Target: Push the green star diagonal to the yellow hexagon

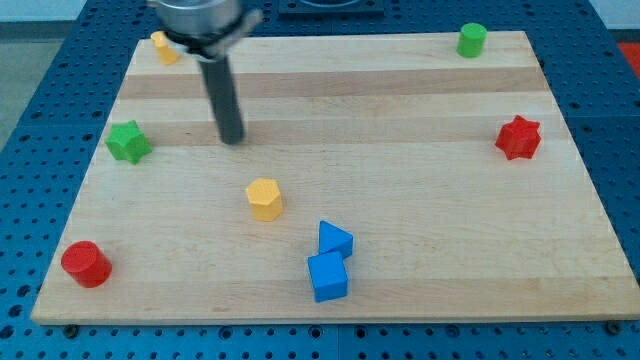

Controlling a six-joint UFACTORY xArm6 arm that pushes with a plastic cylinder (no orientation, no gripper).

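Observation:
The green star (128,141) lies near the board's left edge. The yellow hexagon (265,198) sits below and to the right of it, near the board's middle. My tip (232,139) rests on the board to the right of the green star, level with it and well apart from it. It is above and slightly left of the yellow hexagon, not touching any block.
A small yellow block (164,47) lies at the top left, a green cylinder (472,40) at the top right, a red star (518,138) at the right, a red cylinder (86,264) at the bottom left. A blue triangle (335,239) and blue cube (328,276) sit together at the bottom middle.

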